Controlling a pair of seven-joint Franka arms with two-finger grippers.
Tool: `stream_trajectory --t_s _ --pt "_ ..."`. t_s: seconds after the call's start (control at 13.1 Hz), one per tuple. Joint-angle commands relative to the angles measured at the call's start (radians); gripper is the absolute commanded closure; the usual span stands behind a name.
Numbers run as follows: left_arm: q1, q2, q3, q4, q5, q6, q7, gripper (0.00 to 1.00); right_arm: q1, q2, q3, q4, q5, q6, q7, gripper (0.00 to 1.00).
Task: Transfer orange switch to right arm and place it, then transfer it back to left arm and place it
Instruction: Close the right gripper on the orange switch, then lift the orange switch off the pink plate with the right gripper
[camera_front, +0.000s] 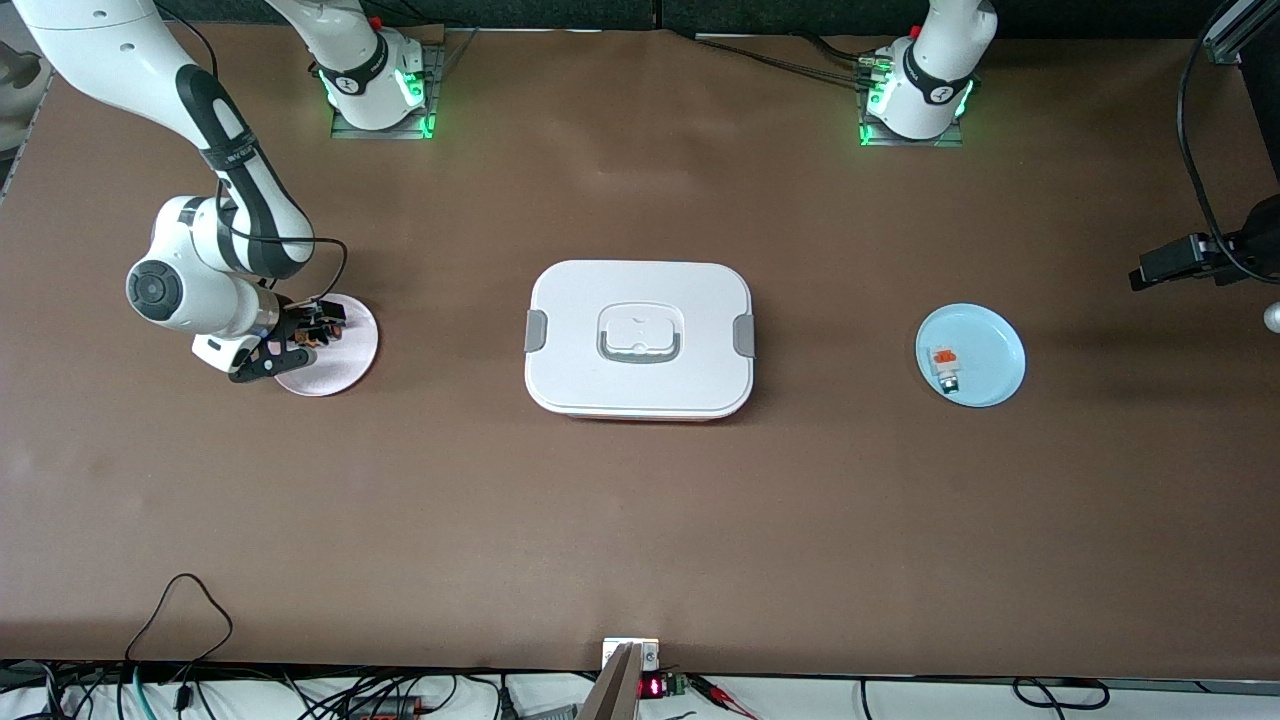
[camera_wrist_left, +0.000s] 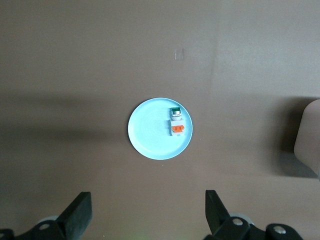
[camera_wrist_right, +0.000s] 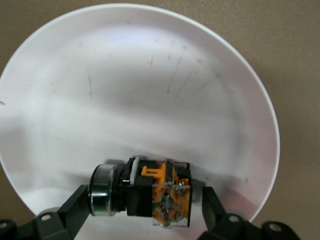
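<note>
Down at the right arm's end of the brown surface (camera_front: 640, 520), my right gripper (camera_wrist_right: 142, 202) sits low over the pale pink round plate (camera_front: 345, 365). Its two black fingers (camera_wrist_right: 75, 202) stand apart, one on each side of the small black push-button switch with orange plastic parts (camera_wrist_right: 147, 192), which lies on its side on that plate. From my right wrist view there is a small gap between each finger and the switch, so I cannot say they press on it. In the front view the switch is mostly hidden under the gripper.

My left gripper (camera_wrist_left: 147, 215) hangs high over the left arm's end of the surface, jaws wide apart and holding nothing; that arm waits. Below it lies the light blue round plate (camera_front: 970, 355), which carries a small white block with an orange patch (camera_front: 945, 365).

Between the two plates sits the large white rounded-rectangular lidded box with grey side clips and a grey-rimmed handle (camera_front: 640, 340), lid on, well apart from both plates.
</note>
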Motion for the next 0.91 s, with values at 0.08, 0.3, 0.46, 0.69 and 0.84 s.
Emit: stream_trajectory --t_s 0.08,0.3,0.46,0.69,0.84 --pt "0.003 0.008 -0.003 0.005 -0.011 -0.008 0.022 0.0 0.001 -0.003 0.01 -0.003 0.005 0.007 -0.005 0.43" --pt "0.001 0.008 -0.006 0.005 -0.009 -0.015 0.021 0.0 0.002 -0.009 0.012 0.0 0.011 0.007 -0.013 0.74" --pt "0.001 0.007 -0.008 0.005 -0.009 -0.015 0.016 0.0 0.001 -0.009 0.019 0.0 0.013 0.008 -0.014 0.76" --pt "0.006 0.007 -0.006 0.005 -0.011 -0.015 0.018 0.0 0.001 -0.053 0.036 0.003 0.013 0.004 -0.02 0.76" --pt "0.007 0.007 -0.003 0.005 -0.011 -0.013 0.019 0.0 0.001 -0.125 0.067 0.005 0.013 -0.019 -0.022 0.76"
